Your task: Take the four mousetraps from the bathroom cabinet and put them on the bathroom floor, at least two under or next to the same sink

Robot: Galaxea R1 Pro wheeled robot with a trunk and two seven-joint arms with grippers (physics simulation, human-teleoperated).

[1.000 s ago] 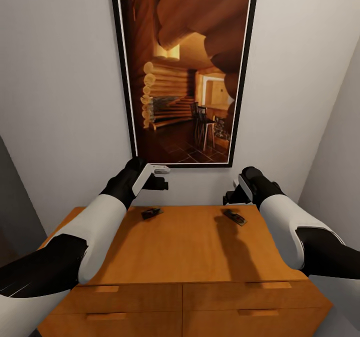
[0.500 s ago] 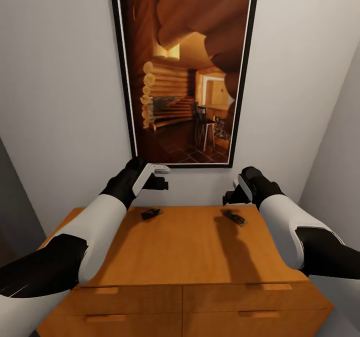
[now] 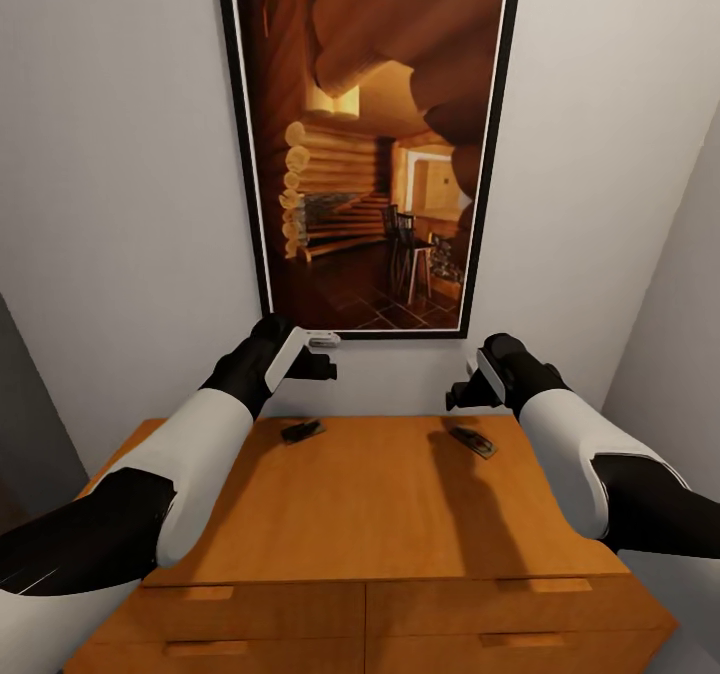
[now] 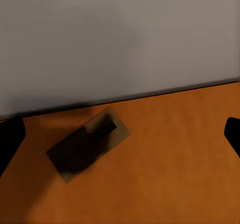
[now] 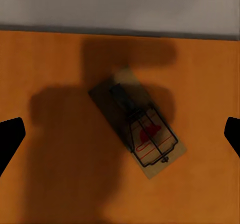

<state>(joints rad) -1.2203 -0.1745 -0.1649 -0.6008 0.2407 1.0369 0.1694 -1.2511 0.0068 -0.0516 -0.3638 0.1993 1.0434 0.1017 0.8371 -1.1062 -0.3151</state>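
Two mousetraps lie on the flat top of the orange-brown cabinet (image 3: 380, 514) near the back wall. The left mousetrap (image 3: 302, 430) (image 4: 89, 144) lies below my left gripper (image 3: 322, 364), which hangs above it, open, its dark fingertips (image 4: 11, 139) at both edges of the left wrist view. The right mousetrap (image 3: 472, 441) (image 5: 140, 130), with a wire bar and a red spot, lies under my right gripper (image 3: 460, 394), also open and apart from it, fingertips (image 5: 10, 136) wide. The other mousetraps, the floor and the sink are out of view.
A tall black-framed picture (image 3: 370, 144) of a log cabin interior hangs on the white wall behind the cabinet. A side wall (image 3: 680, 334) closes in at the right. Drawer fronts with bar handles (image 3: 520, 639) face me below the top.
The head view has shifted slightly, so the cabinet top and picture sit a little lower and closer. Both arms and both mousetraps hold their places.
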